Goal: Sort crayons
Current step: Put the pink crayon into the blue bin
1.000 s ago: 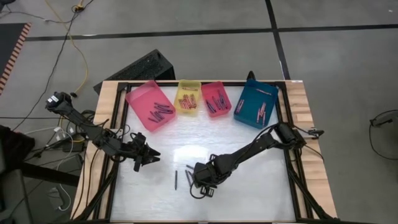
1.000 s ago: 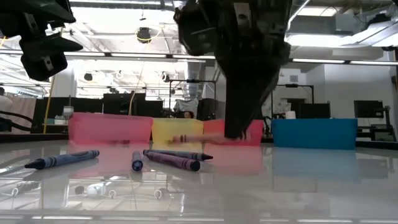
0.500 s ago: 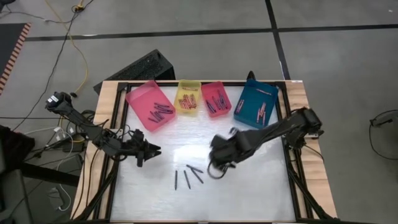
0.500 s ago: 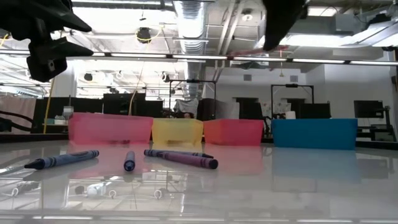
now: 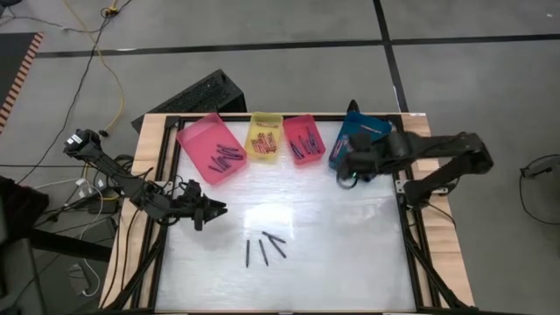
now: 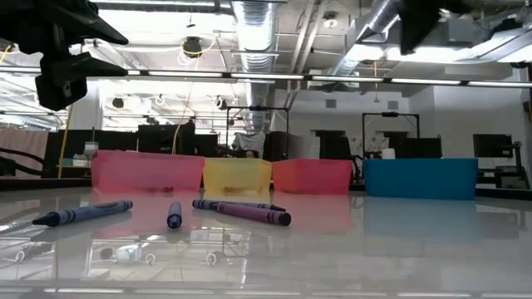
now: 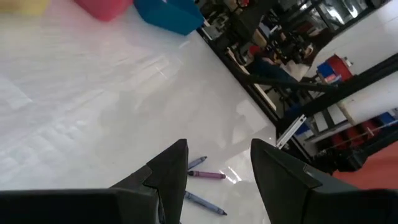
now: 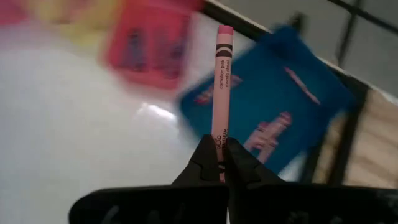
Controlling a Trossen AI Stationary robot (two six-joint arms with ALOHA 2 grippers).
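Observation:
My right gripper (image 5: 347,172) hangs over the near left corner of the blue tray (image 5: 362,149), shut on a pink crayon (image 8: 221,81). My left gripper (image 5: 213,210) hovers open and empty over the table's left part; its two fingers show apart in the left wrist view (image 7: 217,163). Four dark crayons (image 5: 262,249) lie flat on the white table near its middle front, and also show in the low view (image 6: 249,214). Several more crayons lie in the pink (image 5: 210,147), yellow (image 5: 264,138), red (image 5: 304,140) and blue trays. My right gripper pinches the pink crayon by one end (image 8: 219,138) between its two fingertips. The crayon runs on in line with the fingers, its free tip (image 8: 224,30) far out beyond them. It is lifted clear, above the table and the blue tray.
The four trays stand in a row along the table's far edge. A black frame (image 5: 404,219) and wooden borders run along the table's sides. Bare white table lies between the loose crayons and the trays.
My right gripper has risen from the loose crayons at the middle front and gone toward the far right, to the blue tray, carrying the pink crayon. Four dark crayons have stayed on the table where it was.

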